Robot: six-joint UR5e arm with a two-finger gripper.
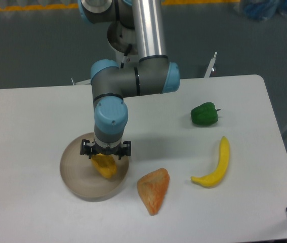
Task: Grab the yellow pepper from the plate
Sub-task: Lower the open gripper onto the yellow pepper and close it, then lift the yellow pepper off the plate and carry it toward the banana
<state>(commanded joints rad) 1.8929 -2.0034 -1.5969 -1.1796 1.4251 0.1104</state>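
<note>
A UR5e arm reaches down over the plate [72, 174] at the left of the white table [32, 116], its gripper [105, 151] poised directly above the yellow pepper [105, 166]. The wrist housing blocks the pepper's upper end and its stem, leaving only the lower yellow-orange body showing on the grey-beige dish. The black fingers [87, 149] jut out to either side of the wrist, apparently spread, with the pepper below and between them; whether they touch it cannot be made out. The plate's far rim is partly covered by the arm. Just beside the plate lies an orange-red wedge [154, 189]; a banana [214, 163] and a green pepper [204, 114] sit well apart to the right.
</note>
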